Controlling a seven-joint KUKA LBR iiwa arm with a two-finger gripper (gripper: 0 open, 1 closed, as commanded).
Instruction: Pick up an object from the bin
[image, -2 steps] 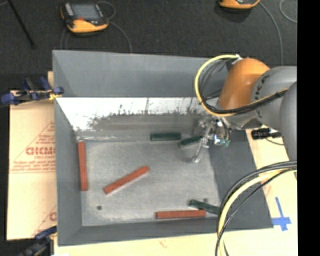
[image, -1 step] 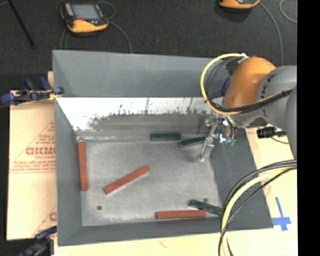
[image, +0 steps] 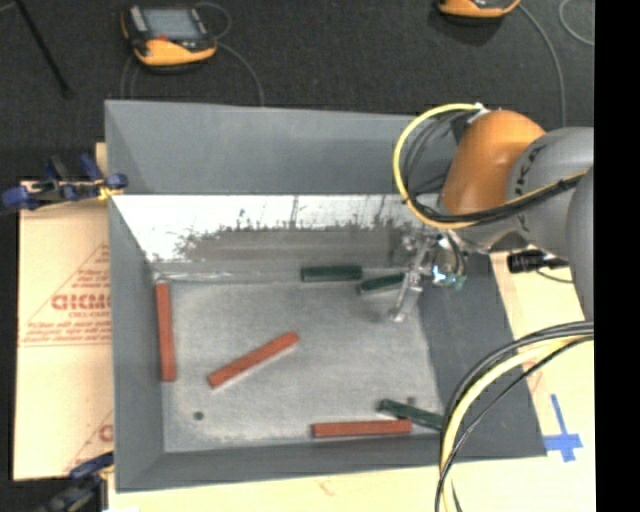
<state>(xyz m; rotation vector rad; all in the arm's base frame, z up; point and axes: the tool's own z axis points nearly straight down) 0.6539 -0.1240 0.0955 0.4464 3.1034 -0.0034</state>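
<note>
- The tool (image: 402, 305) is seen low over the floor of the grey bin (image: 250, 160), at about 2 o'clock, near the back wall.
- How far it is open cannot be told, nor whether anything is held.
- A short dark green bar (image: 380, 285) is found at its 9 o'clock side, right against it.
- A second green bar (image: 331, 272) lies beyond that, also towards 9 o'clock.
- One red stick (image: 165, 332) is laid along the wall at 9 o'clock, a slanted red stick (image: 253, 360) near the middle, and a third red stick (image: 361, 429) at 5 o'clock beside a green piece (image: 410, 410).
</note>
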